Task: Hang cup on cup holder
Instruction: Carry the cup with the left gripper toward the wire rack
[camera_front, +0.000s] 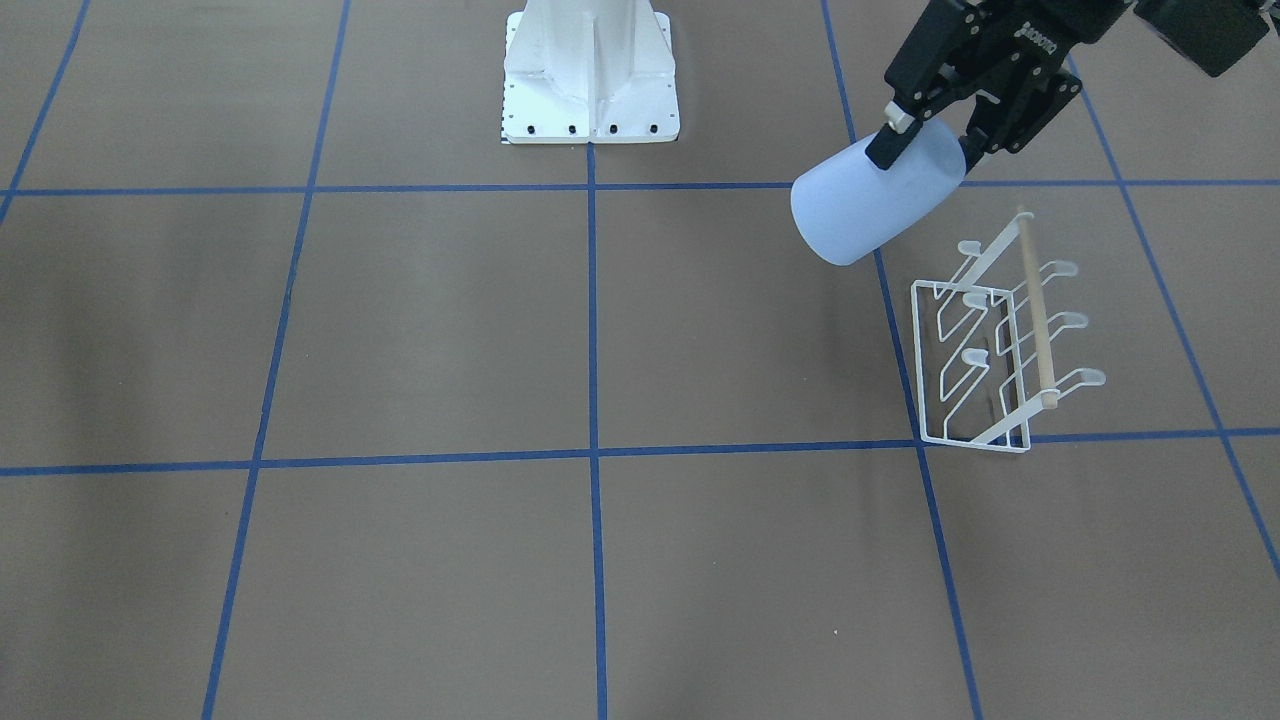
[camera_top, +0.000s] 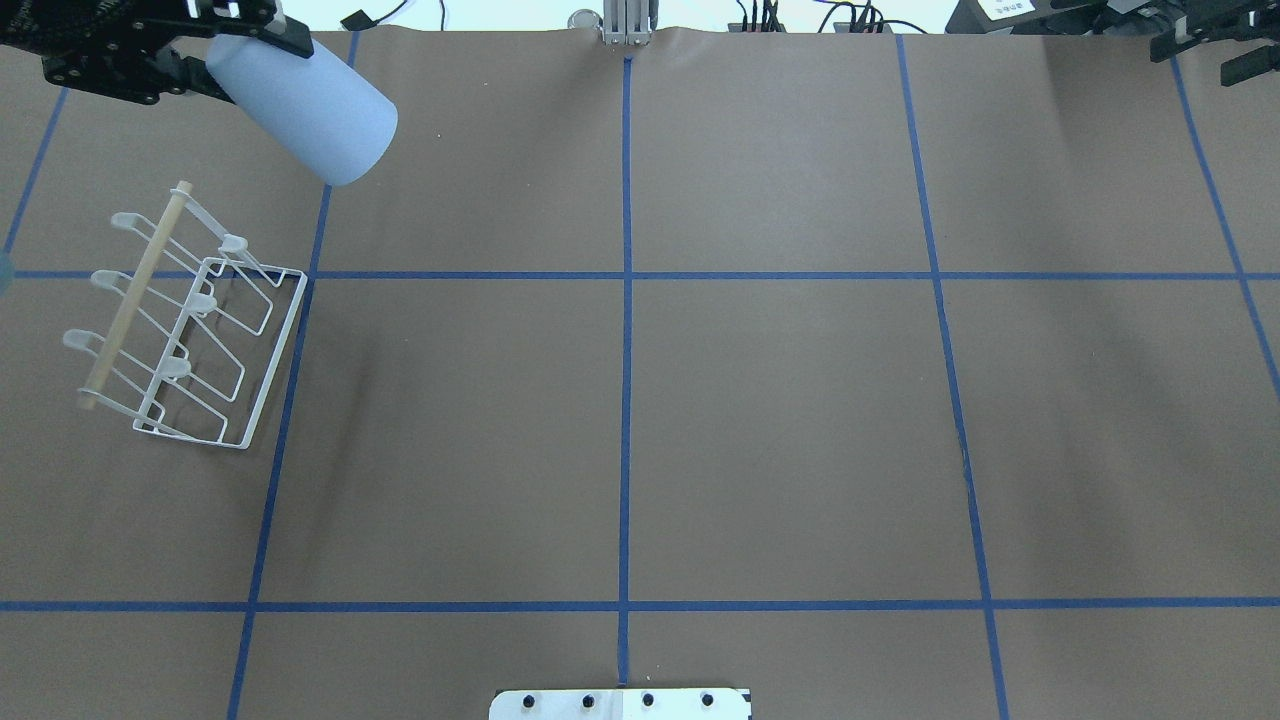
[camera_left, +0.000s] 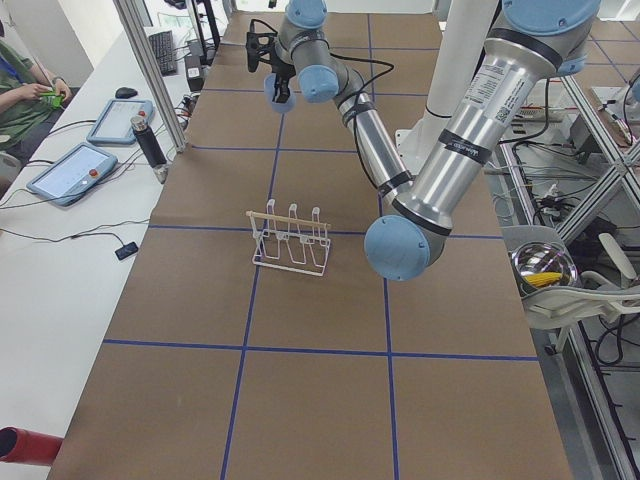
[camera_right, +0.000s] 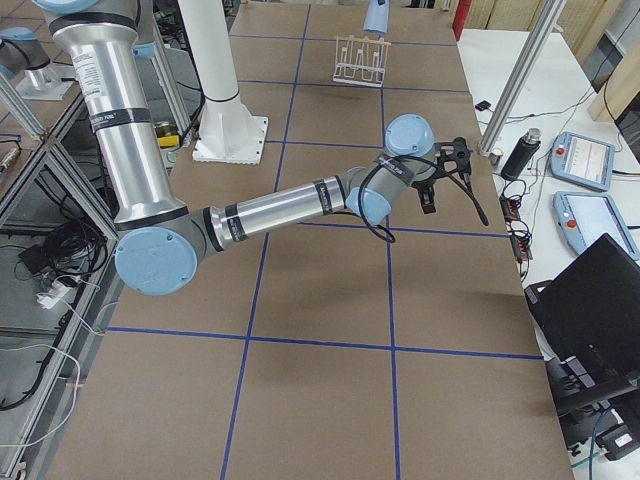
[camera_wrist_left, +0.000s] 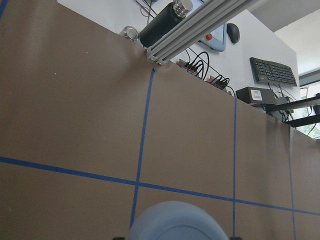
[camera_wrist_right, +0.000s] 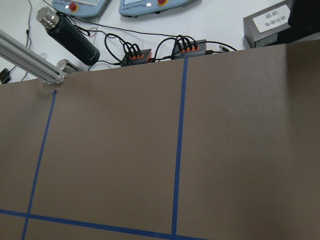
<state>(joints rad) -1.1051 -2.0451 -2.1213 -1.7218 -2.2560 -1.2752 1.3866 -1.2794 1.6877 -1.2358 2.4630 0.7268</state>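
My left gripper (camera_front: 930, 145) is shut on the closed end of the pale blue cup (camera_front: 872, 208) and holds it tilted in the air, open mouth pointing down toward the table's middle. The cup is above and just beyond the far end of the white wire cup holder (camera_front: 1000, 345), apart from its prongs. In the overhead view the left gripper (camera_top: 222, 58) and cup (camera_top: 308, 112) are at the top left, the cup holder (camera_top: 185, 330) below them. The cup's closed end shows at the bottom of the left wrist view (camera_wrist_left: 175, 224). My right gripper (camera_top: 1212, 45) is open and empty at the far right edge.
The white robot pedestal base (camera_front: 590, 85) stands at the robot's side of the table. A black flask (camera_wrist_left: 162, 22) and an aluminium post (camera_wrist_left: 200, 22) stand at the far edge, with cables and tablets (camera_wrist_right: 82, 6) beyond. Blue tape lines cross the brown table.
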